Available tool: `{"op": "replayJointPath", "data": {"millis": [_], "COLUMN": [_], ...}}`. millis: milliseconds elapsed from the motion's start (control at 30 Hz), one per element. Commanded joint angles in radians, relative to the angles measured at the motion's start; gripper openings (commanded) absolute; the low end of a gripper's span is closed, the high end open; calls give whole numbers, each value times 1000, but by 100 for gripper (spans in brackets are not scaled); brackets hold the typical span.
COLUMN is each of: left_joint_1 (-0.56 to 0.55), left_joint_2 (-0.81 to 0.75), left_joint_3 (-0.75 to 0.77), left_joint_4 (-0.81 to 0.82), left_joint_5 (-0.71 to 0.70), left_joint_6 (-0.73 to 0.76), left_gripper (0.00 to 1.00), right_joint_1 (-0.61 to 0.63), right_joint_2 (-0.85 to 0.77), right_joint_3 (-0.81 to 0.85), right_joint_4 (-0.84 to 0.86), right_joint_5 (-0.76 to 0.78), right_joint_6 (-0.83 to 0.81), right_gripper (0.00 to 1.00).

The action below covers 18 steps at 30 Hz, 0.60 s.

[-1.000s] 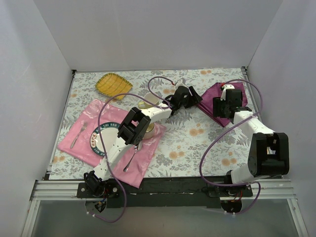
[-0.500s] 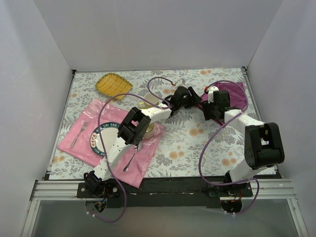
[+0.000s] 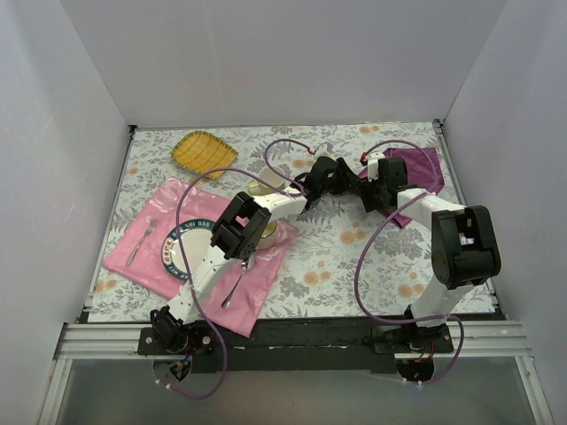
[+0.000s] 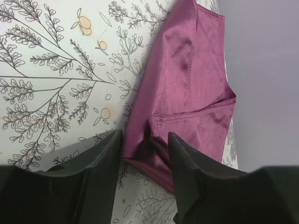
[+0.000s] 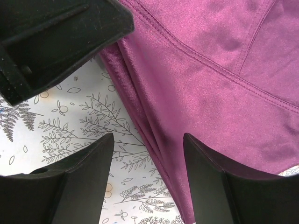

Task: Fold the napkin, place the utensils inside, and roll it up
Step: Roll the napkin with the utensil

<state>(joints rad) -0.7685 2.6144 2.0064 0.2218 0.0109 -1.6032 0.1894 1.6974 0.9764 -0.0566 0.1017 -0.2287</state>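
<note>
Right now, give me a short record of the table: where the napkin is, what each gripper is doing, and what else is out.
napkin: dark purple, lying in layers, far right of the table
left gripper: open, jaws astride the napkin's left corner
right gripper: open, jaws over the napkin's edge, close beside the left gripper
place setting: pink placemat near left, with plate, fork, spoon
other: yellow dish, far left

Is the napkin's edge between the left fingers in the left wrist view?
Yes, a bunched edge of the napkin sits in the gap between the two left fingers, which stand apart.
</note>
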Motion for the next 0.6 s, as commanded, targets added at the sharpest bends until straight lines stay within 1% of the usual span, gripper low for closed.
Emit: {"op": "replayJointPath", "data": {"millis": [0, 100, 233, 567], "left_joint_1": [-3, -3, 0, 12], "left_joint_2": [26, 26, 16, 4], "left_joint_3": [-28, -15, 0, -14], "left_joint_4": [-76, -85, -101, -91], "left_joint_5": [37, 44, 54, 81], "left_joint_6": [26, 23, 23, 3], "left_gripper": [41, 38, 36, 29], "right_joint_1": [-5, -5, -5, -4], "right_joint_2": [-21, -21, -10, -4], "right_joint_3": [30, 31, 39, 21], "right_joint_4": [21, 24, 18, 46], "right_joint_5": [7, 1, -34, -54], "right_joint_6": [-23, -41, -66, -89], "right_gripper": [68, 68, 66, 66]}}
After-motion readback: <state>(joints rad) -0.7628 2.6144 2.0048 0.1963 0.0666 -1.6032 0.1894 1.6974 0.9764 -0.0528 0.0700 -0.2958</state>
